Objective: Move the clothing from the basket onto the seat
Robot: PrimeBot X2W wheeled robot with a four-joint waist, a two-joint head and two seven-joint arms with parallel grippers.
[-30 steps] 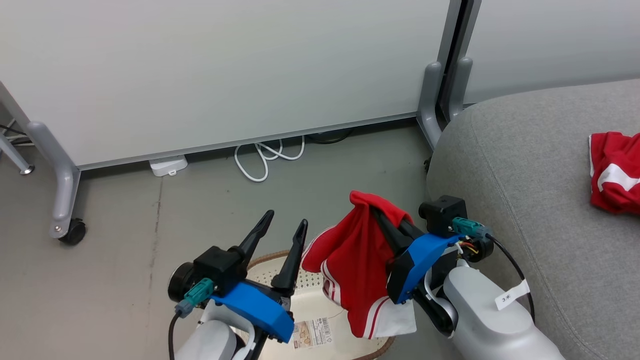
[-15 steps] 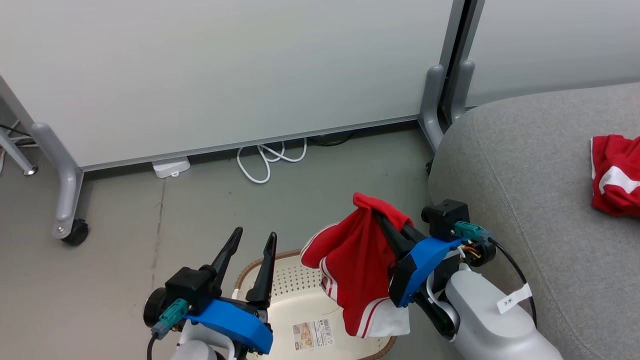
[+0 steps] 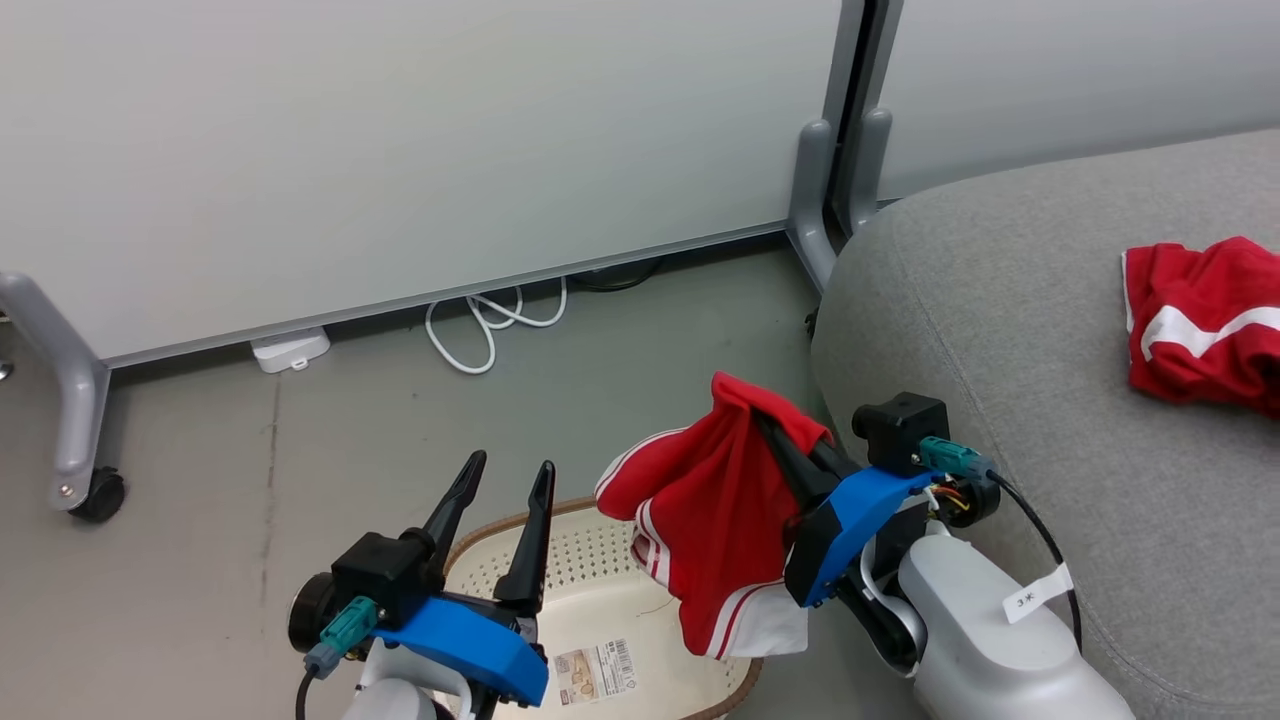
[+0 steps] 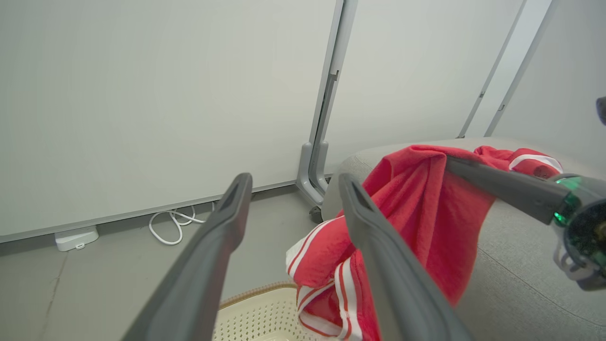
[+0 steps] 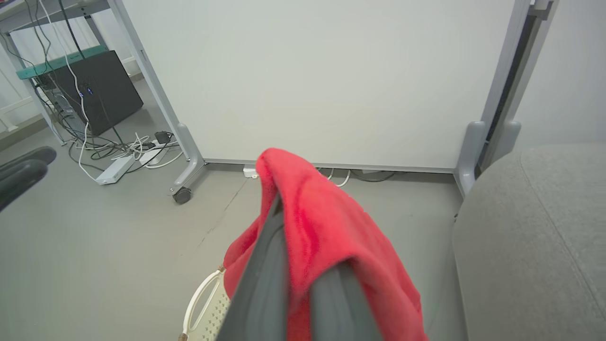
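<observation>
Near left: left gripper [image 3: 512, 462] fingers spread wide, holding nothing, above basket [image 3: 600, 560] on floor. Right gripper [image 3: 770, 425] clamped tight on red garment [image 3: 710, 510], hanging over basket's right side beside seat [image 3: 1000, 330]. Far right: second red garment [image 3: 1200, 320] lying on seat.

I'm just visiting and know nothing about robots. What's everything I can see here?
seat: one, grey, right side
basket: one, cream with brown rim, on the floor beside the seat
held garment: one, red with white stripes, hanging from the right gripper over the basket
second garment: one, red and white, lying on the seat
partition panels: two, white with grey frames, behind
cable: one, white, looped on the floor under the panels
power block: one, white, beside the cable
caster wheel: one, black, far left
left gripper: one, dark fingers, open above the basket
right gripper: one, dark fingers, shut on the held garment
</observation>
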